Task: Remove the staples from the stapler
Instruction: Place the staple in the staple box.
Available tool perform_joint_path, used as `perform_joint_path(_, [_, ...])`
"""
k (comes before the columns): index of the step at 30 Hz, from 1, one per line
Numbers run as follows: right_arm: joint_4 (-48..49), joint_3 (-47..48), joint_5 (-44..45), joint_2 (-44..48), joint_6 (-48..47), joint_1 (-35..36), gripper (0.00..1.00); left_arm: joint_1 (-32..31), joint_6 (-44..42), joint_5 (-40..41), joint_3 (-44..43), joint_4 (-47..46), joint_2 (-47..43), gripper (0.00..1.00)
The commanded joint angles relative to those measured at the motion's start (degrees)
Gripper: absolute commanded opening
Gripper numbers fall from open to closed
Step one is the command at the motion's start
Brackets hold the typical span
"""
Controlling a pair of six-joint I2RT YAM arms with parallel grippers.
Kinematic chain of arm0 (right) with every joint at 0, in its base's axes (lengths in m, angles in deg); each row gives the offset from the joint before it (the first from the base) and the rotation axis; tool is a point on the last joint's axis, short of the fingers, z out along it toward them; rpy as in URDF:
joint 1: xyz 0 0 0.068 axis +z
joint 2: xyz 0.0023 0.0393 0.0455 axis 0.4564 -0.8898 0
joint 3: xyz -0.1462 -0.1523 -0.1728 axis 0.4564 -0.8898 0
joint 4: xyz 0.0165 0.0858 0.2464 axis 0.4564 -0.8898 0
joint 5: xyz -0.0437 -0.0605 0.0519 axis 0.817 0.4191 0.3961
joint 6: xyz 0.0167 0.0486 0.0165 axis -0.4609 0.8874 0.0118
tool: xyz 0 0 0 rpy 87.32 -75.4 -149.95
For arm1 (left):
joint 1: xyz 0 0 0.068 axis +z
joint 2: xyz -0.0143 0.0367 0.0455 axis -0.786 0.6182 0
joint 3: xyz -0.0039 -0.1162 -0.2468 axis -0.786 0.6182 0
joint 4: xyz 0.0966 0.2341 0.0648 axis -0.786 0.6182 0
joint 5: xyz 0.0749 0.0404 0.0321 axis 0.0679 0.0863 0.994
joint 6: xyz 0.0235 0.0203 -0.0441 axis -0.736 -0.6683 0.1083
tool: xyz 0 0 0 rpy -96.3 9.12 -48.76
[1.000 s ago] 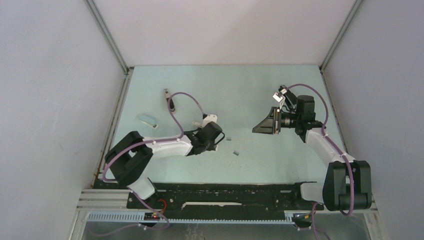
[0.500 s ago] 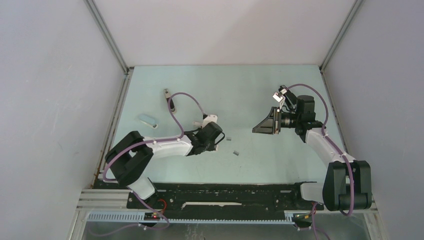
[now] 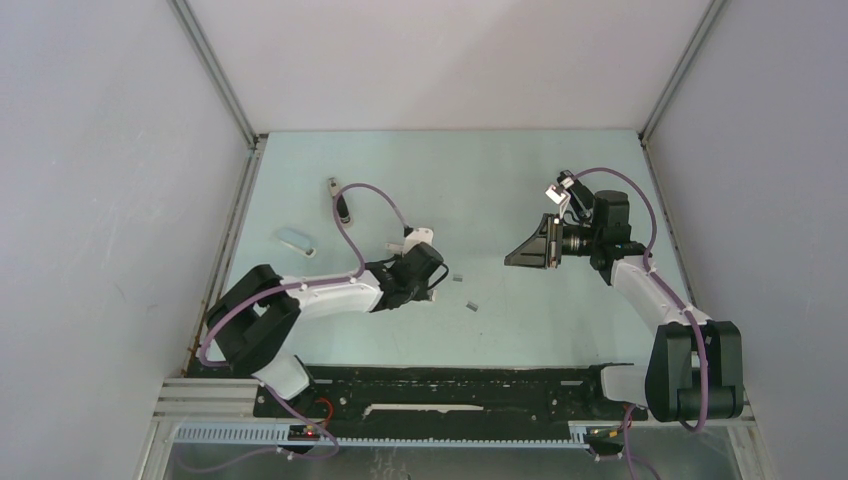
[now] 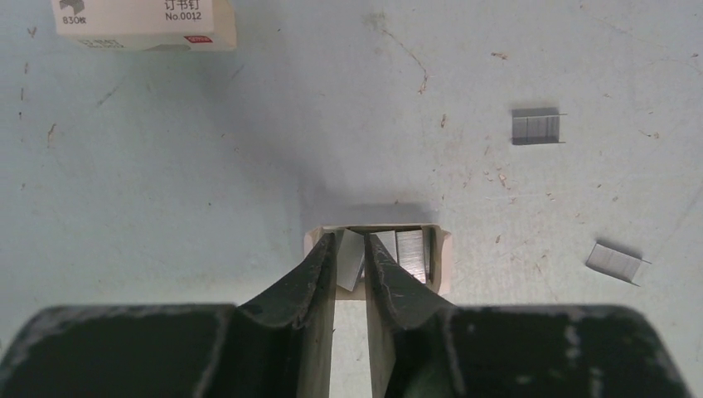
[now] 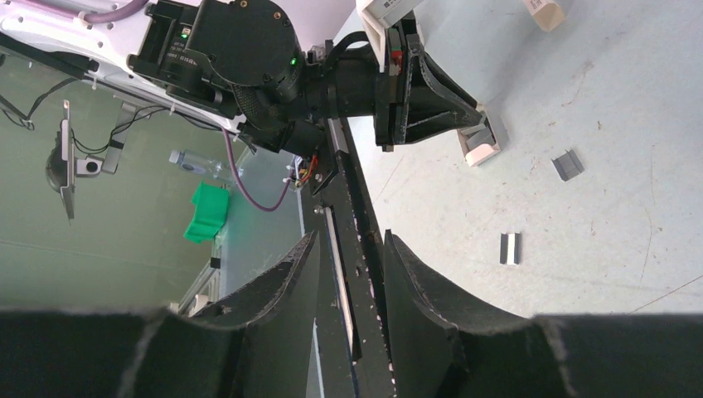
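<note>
Where the left gripper [image 4: 352, 241] dips into a small open cardboard tray [image 4: 443, 257], its jaws stand only a narrow gap apart with one strip lying tilted between the tips. I cannot tell whether that strip is truly pinched. More strips lie flat in the tray's right half. Two loose strips of staples [image 4: 539, 127] rest on the pale green table [image 4: 207, 166] to the right of the tray, apart from each other and from its rim.

The right gripper [image 5: 348, 242] is partly open and hovers empty above the right half of the table, well apart from the left gripper. Bare surface runs between them and on to the far edge.

Grey walls [image 3: 110, 200] close the table on the left, right and far sides, and the right arm's elbow sits near the right wall. A slim metal tool [image 3: 339, 200] and a small pale-blue object [image 3: 296, 241] lie toward the left wall.

On the white staple box [image 4: 141, 25], just beyond the tray, the print reads "订书钉", "No.0012" and "830".
</note>
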Motion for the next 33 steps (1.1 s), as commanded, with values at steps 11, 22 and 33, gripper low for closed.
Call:
perform_joint_path(11, [0.85,2.01,-1.2,0.94,-0.23,-0.46,0.43,0.29,0.11,0.64,-2.01,0.45,1.04,0.23])
perform_joint_path(22, [0.86,2.01,-1.25,0.86,-0.16,-0.53,0.43,0.33,0.16,0.92,-2.37,0.42,2.1,0.24])
perform_joint_path(33, [0.86,1.99,-1.26,0.77,-0.13,-0.38,0.43,0.34,0.54,3.76,-2.46,1.41,1.29,0.23])
